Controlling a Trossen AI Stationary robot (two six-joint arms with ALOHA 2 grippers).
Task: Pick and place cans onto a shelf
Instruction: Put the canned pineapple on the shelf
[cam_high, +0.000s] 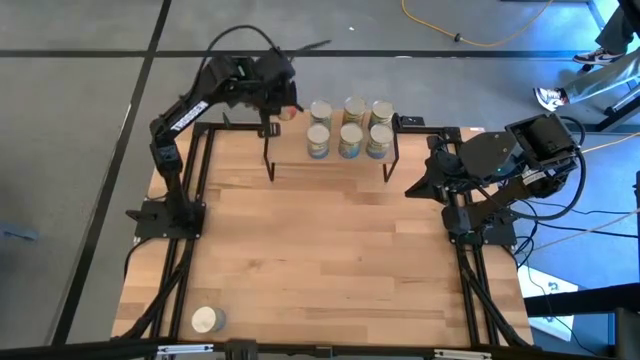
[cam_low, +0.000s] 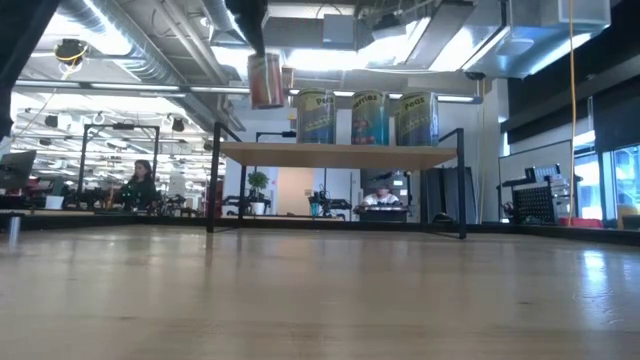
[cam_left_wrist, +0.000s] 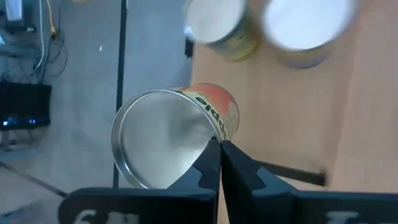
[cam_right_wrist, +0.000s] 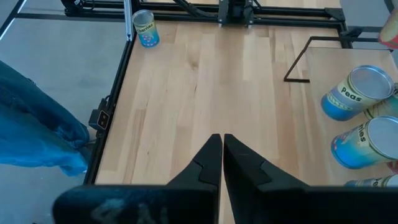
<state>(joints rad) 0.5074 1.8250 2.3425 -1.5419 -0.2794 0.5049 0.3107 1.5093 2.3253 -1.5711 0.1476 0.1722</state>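
Observation:
My left gripper (cam_high: 284, 104) is shut on a can with an orange label and a silver top (cam_left_wrist: 180, 134). It holds the can in the air above the left end of the shelf (cam_low: 340, 152), and the can shows in the low view (cam_low: 266, 80). The shelf board stands on thin black legs at the table's far edge, and several cans (cam_high: 350, 126) stand upright on it. One more can (cam_high: 207, 320) stands on the table at the near left corner. My right gripper (cam_right_wrist: 217, 142) is shut and empty over the table's right side (cam_high: 415, 187). My left gripper pinches the can's top rim (cam_left_wrist: 210, 132) between its two fingers, at one spot on the edge. The fingers come from above, slanting down. The can hangs tilted below them, lifted clear, above the level of the shelf board.
The cans fill the shelf's middle and right; its left end (cam_high: 285, 145) is bare. The can at the near left also shows in the right wrist view (cam_right_wrist: 144, 28). Black rails (cam_high: 195, 200) frame the tabletop. A person sits in the room beyond (cam_low: 140, 185).

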